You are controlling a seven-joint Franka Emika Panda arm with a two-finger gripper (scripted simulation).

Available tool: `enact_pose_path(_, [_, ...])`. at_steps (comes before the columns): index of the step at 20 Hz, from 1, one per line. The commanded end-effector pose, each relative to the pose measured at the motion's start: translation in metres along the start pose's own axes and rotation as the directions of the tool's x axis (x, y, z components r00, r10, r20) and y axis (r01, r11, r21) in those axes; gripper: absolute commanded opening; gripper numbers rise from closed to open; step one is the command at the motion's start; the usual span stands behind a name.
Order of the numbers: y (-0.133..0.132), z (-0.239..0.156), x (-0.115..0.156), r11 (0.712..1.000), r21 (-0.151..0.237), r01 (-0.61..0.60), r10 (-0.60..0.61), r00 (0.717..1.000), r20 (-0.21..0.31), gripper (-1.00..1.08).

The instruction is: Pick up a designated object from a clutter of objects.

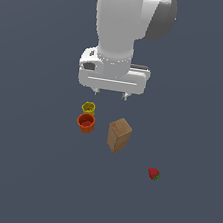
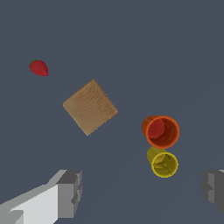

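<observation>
Below the wide-spread gripper, one plain brown box is standing upright, with one orange-red cup, one yellow cup and one strawberry.

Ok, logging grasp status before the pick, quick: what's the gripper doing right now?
Gripper: open, jaws spread wide, holding nothing. It hangs above the surface, clear of the brown box.

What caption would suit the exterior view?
Open pincer poised above brown box, orange-red cup, yellow cup and strawberry.
</observation>
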State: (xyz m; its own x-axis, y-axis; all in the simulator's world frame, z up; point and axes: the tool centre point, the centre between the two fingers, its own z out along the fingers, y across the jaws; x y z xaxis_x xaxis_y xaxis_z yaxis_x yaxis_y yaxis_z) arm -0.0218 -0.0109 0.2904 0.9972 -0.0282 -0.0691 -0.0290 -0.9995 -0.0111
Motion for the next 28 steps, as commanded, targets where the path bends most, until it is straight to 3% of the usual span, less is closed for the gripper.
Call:
enact_pose_path(1, [0.0, 0.0, 0.0, 1.0, 0.0, 0.0, 0.0, 1.0, 0.0, 1.0])
enact_pose_path(10, [-0.019, 0.0, -0.005, 0.998, -0.007, 0.068, -0.068, 0.998, 0.003, 1.0])
enact_pose_path(19, [-0.021, 0.004, -0.002, 0.996, -0.008, 0.094, -0.094, 0.996, 0.0, 1.0])
enact_pose_path(28, [-0.029, 0.026, 0.014, 0.972, -0.016, 0.232, -0.233, 0.972, -0.014, 1.0])
